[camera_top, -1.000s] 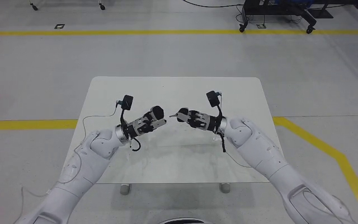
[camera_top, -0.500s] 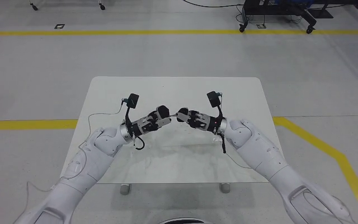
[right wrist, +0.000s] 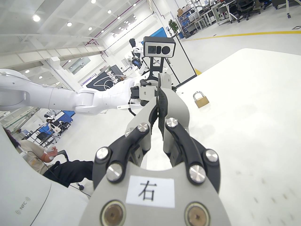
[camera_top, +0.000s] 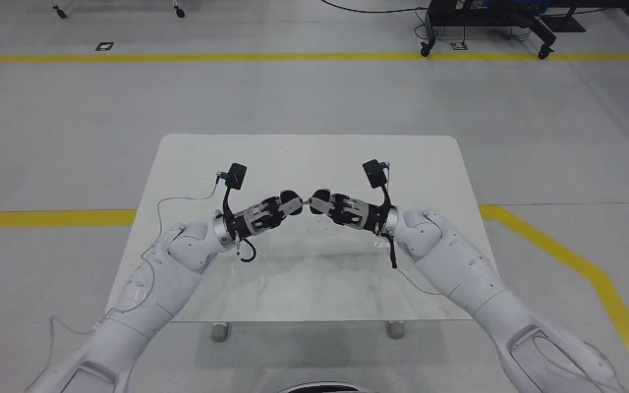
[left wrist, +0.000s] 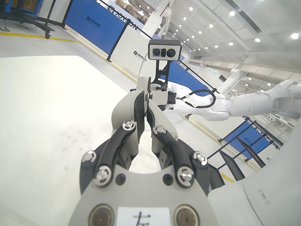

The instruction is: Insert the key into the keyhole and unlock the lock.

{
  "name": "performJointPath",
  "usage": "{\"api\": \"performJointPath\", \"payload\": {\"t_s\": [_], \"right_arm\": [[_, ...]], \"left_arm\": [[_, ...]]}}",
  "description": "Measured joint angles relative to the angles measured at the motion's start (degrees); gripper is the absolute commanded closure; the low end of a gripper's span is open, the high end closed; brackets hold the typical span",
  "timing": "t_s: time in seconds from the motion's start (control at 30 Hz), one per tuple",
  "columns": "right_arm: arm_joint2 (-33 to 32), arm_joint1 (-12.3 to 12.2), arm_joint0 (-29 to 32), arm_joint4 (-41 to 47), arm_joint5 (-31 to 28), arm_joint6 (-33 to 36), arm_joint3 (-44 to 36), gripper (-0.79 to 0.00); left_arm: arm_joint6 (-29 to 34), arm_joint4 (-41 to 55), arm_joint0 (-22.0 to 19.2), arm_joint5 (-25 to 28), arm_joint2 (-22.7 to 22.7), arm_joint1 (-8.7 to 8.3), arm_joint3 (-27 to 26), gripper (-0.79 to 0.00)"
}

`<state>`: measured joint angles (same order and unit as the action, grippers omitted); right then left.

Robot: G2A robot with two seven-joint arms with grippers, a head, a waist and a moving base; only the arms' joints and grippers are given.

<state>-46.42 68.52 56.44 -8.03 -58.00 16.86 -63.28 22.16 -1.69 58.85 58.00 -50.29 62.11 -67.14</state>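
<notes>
Left gripper (camera_top: 286, 202) is raised over mid-table (camera_top: 413, 167) with its fingers (left wrist: 137, 109) pressed together; nothing can be made out between them. Its tip almost meets the right gripper (camera_top: 316, 198), which is also pinched closed, pads (right wrist: 164, 104) flush. The key is too small to see, possibly clamped in one of these tips, can't confirm. The lock (right wrist: 201, 99) lies flat on the table well below the tips with its shackle closed, and neither gripper touches it.

Step, as judged: a mid-air key handover or regrip between the arms, insertion not started. Next move calls for one gripper to pick up and steady the lock with its keyhole facing the other arm, then line the key up with the slot before pushing and turning.
</notes>
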Motion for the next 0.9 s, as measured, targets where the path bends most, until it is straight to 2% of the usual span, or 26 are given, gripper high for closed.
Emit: {"api": "performJointPath", "payload": {"t_s": [0.13,0.23,0.33,0.37,0.9], "right_arm": [[0.1,0.0,0.0,0.2,0.0,0.0,0.0,0.0],[0.2,-0.1,0.0,0.5,0.0,0.3,0.0,-0.043],[0.4,-0.2,-0.1,0.8,0.0,1.0,0.1,-0.185],[0.5,-0.2,-0.1,0.9,0.0,1.2,0.1,-0.194],[1.3,-0.2,-1.0,2.7,0.0,4.1,0.8,-0.169]], "left_arm": [[-0.5,-0.6,0.0,0.0,-0.3,0.09,0.2,0.0],[-1.4,-1.5,0.1,0.0,-0.8,0.08,0.3,0.0],[-1.9,-2.1,0.2,0.0,-1.1,0.04,0.3,0.0],[-2.0,-2.2,0.3,0.0,-1.2,0.02,0.3,0.0],[-1.8,-3.5,0.9,0.0,-1.8,-0.44,-0.5,0.0]]}}
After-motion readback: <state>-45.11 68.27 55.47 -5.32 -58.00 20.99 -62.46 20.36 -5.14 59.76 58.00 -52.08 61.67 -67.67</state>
